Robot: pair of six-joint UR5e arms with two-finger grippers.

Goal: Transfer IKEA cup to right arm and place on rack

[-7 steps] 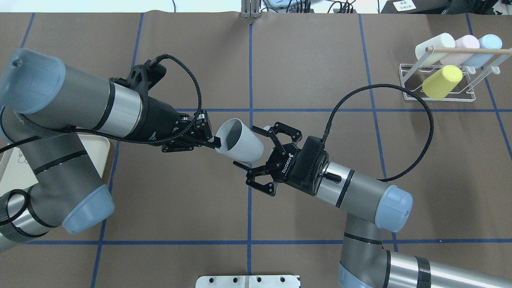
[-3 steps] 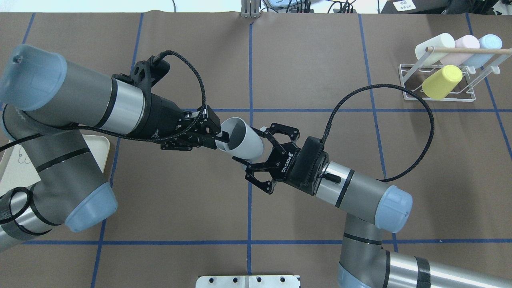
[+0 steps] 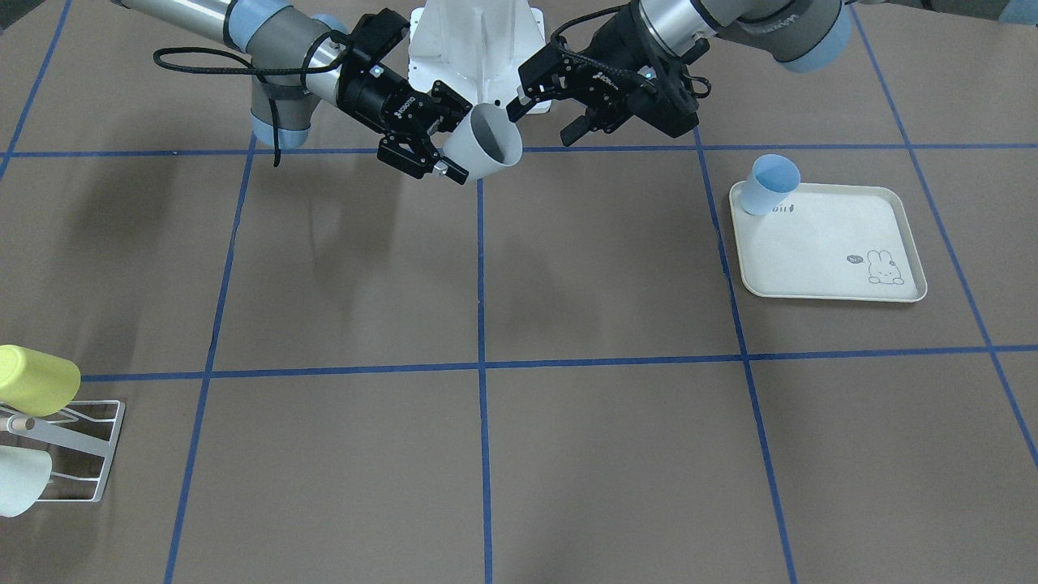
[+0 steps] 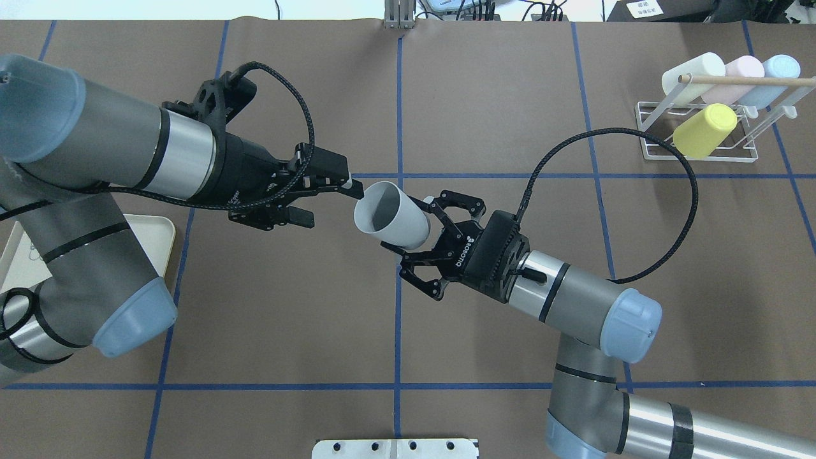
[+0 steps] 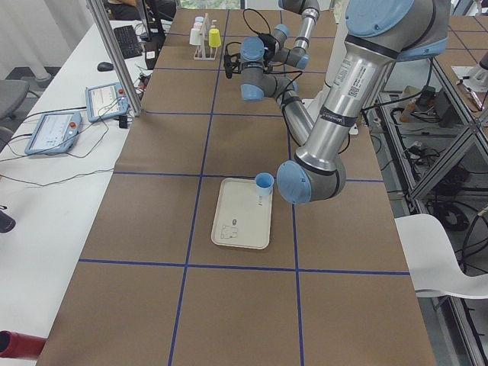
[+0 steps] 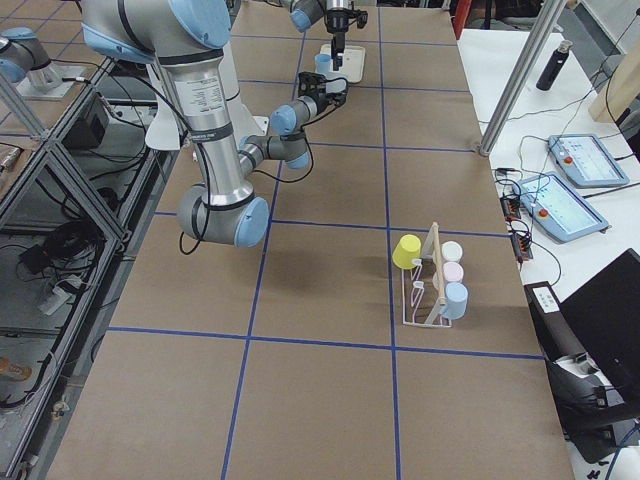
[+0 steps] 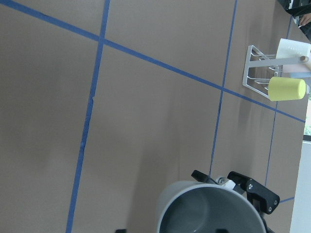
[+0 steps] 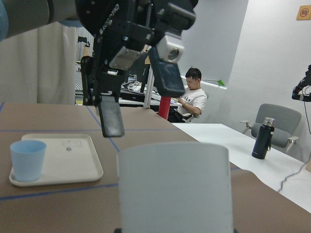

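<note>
The pale grey cup hangs in the air over the table's middle, lying on its side with its mouth toward my left arm. My right gripper is shut on the cup's base end; in the front view it holds the cup. My left gripper is open and just clear of the rim, and holds nothing. The right wrist view shows the cup with the left fingers spread beyond it. The white wire rack stands at the far right.
The rack bears a yellow cup and cream, pink and blue cups behind the wooden dowel. A cream rabbit-print tray with a light blue cup lies under my left arm. Blue tape lines cross the brown table.
My left gripper has opened, let go of the cup's rim and drawn back a little. My right gripper has closed on the cup's base and now carries it alone.
</note>
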